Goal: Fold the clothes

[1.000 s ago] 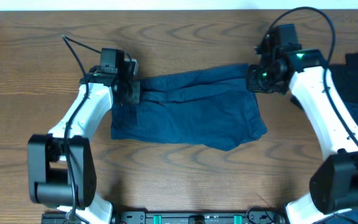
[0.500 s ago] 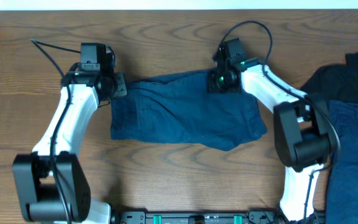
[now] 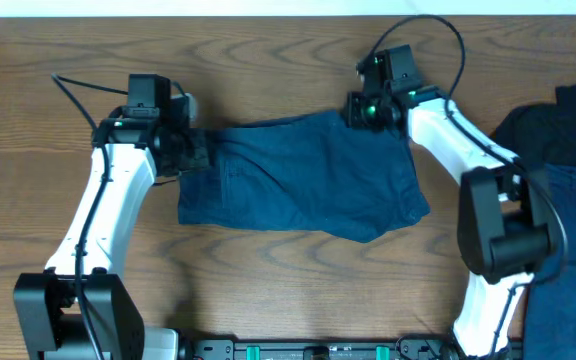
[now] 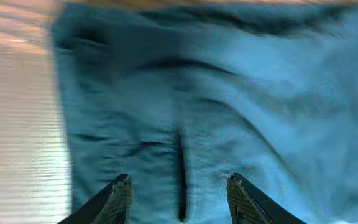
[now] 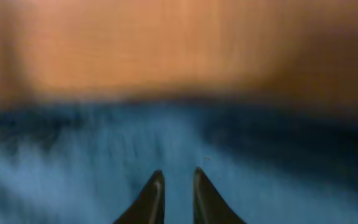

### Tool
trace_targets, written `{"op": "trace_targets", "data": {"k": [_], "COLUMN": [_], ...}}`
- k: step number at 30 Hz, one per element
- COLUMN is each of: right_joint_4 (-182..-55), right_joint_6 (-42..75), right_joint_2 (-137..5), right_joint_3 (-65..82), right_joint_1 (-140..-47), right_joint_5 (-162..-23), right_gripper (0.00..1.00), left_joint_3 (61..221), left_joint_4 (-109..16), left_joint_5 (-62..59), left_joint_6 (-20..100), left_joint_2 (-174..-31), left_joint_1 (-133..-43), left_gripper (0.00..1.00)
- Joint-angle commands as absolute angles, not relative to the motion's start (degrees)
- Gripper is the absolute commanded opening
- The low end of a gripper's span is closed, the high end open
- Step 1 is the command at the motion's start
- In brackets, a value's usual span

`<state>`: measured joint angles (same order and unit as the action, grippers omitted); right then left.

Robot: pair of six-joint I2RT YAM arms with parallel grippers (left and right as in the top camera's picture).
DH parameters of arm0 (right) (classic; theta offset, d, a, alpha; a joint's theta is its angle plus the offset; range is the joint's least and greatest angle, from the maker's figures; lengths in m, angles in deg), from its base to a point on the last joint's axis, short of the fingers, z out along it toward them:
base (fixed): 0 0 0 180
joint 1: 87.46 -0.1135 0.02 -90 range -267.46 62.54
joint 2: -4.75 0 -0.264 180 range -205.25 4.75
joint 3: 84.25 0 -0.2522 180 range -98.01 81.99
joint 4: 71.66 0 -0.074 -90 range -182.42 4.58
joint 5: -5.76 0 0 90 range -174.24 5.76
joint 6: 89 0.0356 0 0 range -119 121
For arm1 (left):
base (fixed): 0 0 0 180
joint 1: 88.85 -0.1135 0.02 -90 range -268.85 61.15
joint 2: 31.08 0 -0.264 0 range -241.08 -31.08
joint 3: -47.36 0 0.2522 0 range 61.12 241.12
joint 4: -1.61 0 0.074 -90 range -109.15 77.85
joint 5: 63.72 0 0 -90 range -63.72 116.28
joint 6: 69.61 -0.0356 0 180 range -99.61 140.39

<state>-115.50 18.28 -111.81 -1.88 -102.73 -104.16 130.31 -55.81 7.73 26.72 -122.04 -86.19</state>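
A pair of blue shorts (image 3: 298, 180) lies flat in the middle of the wooden table. My left gripper (image 3: 196, 152) is above the shorts' upper left corner. In the left wrist view its jaws (image 4: 179, 190) are open, spread over the blue fabric (image 4: 229, 106) and a dark seam, holding nothing. My right gripper (image 3: 361, 110) is at the shorts' upper right edge. In the blurred right wrist view its jaws (image 5: 177, 180) are nearly together just above the cloth (image 5: 73, 162), with no fabric pinched between them that I can see.
A dark garment (image 3: 568, 125) and a blue garment (image 3: 568, 260) lie in a pile at the table's right edge. Bare wood (image 3: 268, 60) runs along the far side and in front of the shorts.
The right arm swung left from the far right corner to the shorts' upper edge and came down. The left gripper shifted left, then rose above the upper left corner. The shorts barely changed.
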Motion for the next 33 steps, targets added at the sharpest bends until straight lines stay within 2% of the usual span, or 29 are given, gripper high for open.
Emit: {"op": "trace_targets", "data": {"k": [1,4,8,11,14,20,26,29,33], "right_joint_4": [-123.4,-134.5,-145.0,-146.5,-143.5,-136.6,-136.3,-138.7,-141.9], "right_joint_6": [11.4,13.4,17.4,19.7,24.0,23.5,24.3,18.0,12.1], "right_joint_2": [-105.5,-103.5,-104.4,-105.1,-105.1,-105.1,-105.1,-104.3,-101.1], "right_joint_3": [-2.3,-2.3,-1.2,3.2,9.5,16.6,16.3,14.6,13.5], "right_joint_1": [-102.7,-102.8,-104.3,-106.3,-107.6,-105.8,-99.5,-95.3,-90.4], "right_joint_5": [-106.0,-106.0,-106.2,-106.1,-103.3,-98.7,-91.5,-98.2,-106.5], "right_gripper": [0.17,0.17,0.13,0.14,0.2,0.44,0.42,0.38,0.42], "left_joint_3": [129.3,127.9,125.6,124.4,124.4,125.0,128.2,128.9,128.9], "left_joint_4": [-55.9,-55.1,-54.8,-55.0,-55.2,-55.5,-59.5,-60.7,-61.2], "left_joint_5": [3.1,3.1,5.0,12.3,20.1,20.4,20.4,20.4,20.3], "left_joint_6": [23.3,20.8,17.6,19.2,23.8,25.2,25.2,24.9,25.0], "left_joint_2": [-121.9,-123.4,-128.3,-133.3,-137.9,-139.0,-135.2,-131.3,-125.4], "left_joint_1": [-83.4,-80.9,-79.4,-80.0,-81.7,-85.6,-89.0,-90.2,-90.8], "left_gripper": [0.51,0.45,0.27,0.14,0.06,0.06,0.06,0.07,0.1]}}
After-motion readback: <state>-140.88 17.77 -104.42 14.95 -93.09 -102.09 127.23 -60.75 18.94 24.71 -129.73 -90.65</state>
